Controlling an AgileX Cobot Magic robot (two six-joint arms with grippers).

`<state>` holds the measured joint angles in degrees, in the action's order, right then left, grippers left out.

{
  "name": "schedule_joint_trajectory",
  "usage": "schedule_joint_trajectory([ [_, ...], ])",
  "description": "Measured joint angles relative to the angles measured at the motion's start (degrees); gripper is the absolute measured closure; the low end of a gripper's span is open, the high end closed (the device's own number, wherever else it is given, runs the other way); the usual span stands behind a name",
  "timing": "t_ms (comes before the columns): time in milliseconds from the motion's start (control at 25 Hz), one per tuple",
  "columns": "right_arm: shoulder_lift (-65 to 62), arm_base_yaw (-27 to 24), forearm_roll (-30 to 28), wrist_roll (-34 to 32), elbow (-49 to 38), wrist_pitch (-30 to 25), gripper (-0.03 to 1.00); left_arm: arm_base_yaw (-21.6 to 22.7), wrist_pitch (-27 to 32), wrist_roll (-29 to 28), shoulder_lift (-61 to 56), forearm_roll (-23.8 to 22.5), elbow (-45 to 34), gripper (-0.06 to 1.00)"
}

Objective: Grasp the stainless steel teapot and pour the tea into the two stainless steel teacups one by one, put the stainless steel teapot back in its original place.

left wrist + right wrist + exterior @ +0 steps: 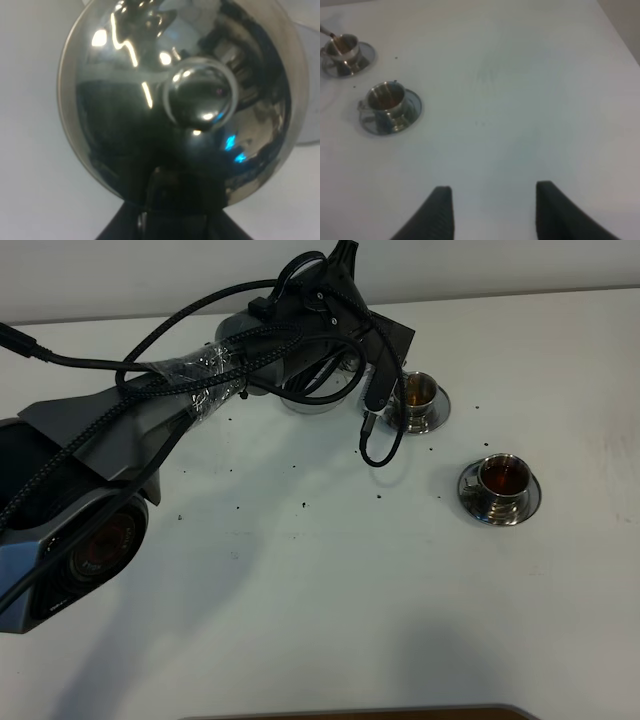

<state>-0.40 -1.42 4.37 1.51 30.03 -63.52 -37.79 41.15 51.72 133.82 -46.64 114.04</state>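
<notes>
Left gripper [172, 210] grips stainless steel teapot [175, 100] beside far teacup [418, 392]; right gripper [492, 210] spread wide, empty, above tabletop [520, 100].

White table [300, 620] with scattered dark specks; mirror-silver teapot [150, 100], dark reflections, blue glint on lid; shiny steel teacups [500, 485] on silver saucers, amber-brown tea inside; black left arm [200, 390] with black braided cables, clear wrap; dark grey ribbed right gripper [492, 212] fingers
</notes>
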Motion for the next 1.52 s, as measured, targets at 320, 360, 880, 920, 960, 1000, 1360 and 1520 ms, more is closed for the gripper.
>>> schedule_joint_trajectory([
  [320, 0.00, 0.00, 0.00, 0.00, 0.00, 0.00, 0.58, 0.00, -0.27, 2.19, 0.00, -0.62, 0.00, 0.69],
  [360, 0.00, 0.00, 0.00, 0.00, 0.00, 0.00, 0.58, 0.00, -0.50, 2.83, 0.00, -0.69, 0.00, 0.69],
  [880, 0.00, 0.00, 0.00, -0.05, 0.00, 0.00, 0.58, 0.00, -2.00, 4.50, 0.00, -3.31, 0.00, 0.69],
  [920, 0.00, 0.00, 0.00, -0.05, 0.00, 0.00, 0.58, 0.00, -2.24, 4.50, 0.00, -3.43, 0.00, 0.69],
  [960, 0.00, 0.00, 0.00, -0.05, 0.00, 0.00, 0.58, 0.00, -2.50, 4.50, 0.00, -3.49, 0.00, 0.69],
  [1000, 0.00, 0.00, 0.00, -0.05, 0.00, 0.00, 0.58, 0.00, -2.78, 4.50, 0.00, -3.57, 0.00, 0.69],
  [1360, 0.00, 0.00, 0.00, 0.00, 0.00, 0.00, 0.58, 0.00, -4.17, 4.50, 0.00, -5.09, 0.00, 0.69],
  [1520, 0.00, 0.00, 0.00, 0.00, 0.00, 0.00, 0.58, 0.00, -4.32, 4.54, 0.00, -5.37, 0.00, 0.69],
])
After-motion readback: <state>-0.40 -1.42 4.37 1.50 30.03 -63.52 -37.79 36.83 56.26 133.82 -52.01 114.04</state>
